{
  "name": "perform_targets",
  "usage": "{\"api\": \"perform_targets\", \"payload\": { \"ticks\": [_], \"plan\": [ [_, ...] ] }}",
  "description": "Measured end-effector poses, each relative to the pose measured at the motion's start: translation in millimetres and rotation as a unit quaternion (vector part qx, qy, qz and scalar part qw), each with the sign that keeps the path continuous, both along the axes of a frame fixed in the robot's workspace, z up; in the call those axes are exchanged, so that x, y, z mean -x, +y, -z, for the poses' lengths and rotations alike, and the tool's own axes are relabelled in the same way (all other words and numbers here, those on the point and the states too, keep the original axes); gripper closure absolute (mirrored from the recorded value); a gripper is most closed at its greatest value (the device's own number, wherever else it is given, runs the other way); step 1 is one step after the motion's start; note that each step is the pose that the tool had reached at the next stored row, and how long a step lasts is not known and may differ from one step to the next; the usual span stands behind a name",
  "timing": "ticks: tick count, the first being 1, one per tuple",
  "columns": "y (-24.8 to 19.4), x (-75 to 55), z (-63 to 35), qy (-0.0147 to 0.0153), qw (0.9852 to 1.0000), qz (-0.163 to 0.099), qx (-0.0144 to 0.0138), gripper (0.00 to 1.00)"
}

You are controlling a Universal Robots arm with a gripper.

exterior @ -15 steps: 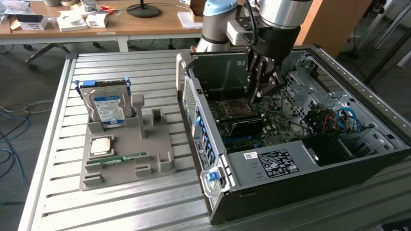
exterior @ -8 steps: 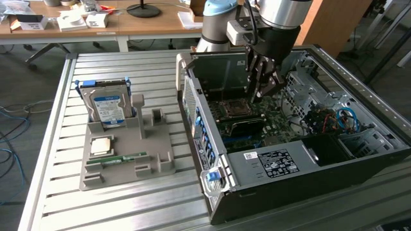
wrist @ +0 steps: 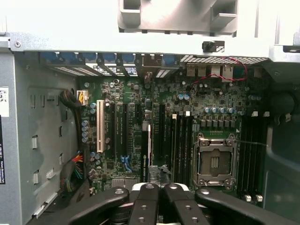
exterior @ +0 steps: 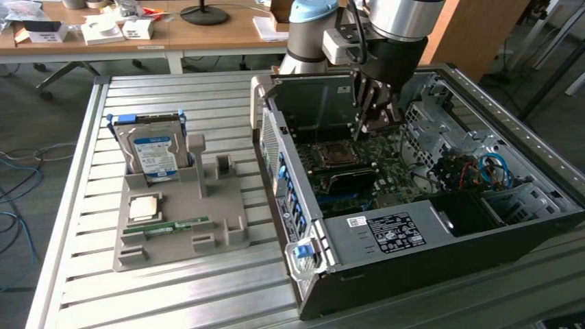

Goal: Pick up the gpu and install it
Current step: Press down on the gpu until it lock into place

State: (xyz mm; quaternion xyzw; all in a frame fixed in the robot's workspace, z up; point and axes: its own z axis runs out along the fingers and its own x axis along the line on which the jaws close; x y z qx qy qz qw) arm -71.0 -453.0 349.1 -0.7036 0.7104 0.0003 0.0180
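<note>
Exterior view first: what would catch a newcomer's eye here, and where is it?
The open computer case dominates the exterior view's right, with the gripper reaching down inside it above the motherboard. In the wrist view the gpu appears edge-on, standing among the expansion slots. On the exterior view's left, a grey tray holds a blue-labelled hard drive upright.

A slatted metal table (exterior: 183,288) is seen carrying two things directly. On the exterior view's left a grey moulded holder tray (exterior: 183,212) is laid flat on the slats, and on the exterior view's right an opened computer case (exterior: 412,226) is laid on its side, just beside the tray. Beyond the metal table a wooden desk (exterior: 219,34) is seen
</note>
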Motion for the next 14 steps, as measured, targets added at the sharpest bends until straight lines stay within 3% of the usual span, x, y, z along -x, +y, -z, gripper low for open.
{"api": "perform_targets", "payload": {
  "ticks": [1,7,14],
  "plan": [
    [0.0,0.0,0.0,0.0,1.0,0.0,0.0,0.89],
    [0.0,0.0,0.1,0.0,1.0,0.0,0.0,0.89],
    [0.0,0.0,10.8,0.0,1.0,0.0,-0.0011,0.89]
  ]
}}
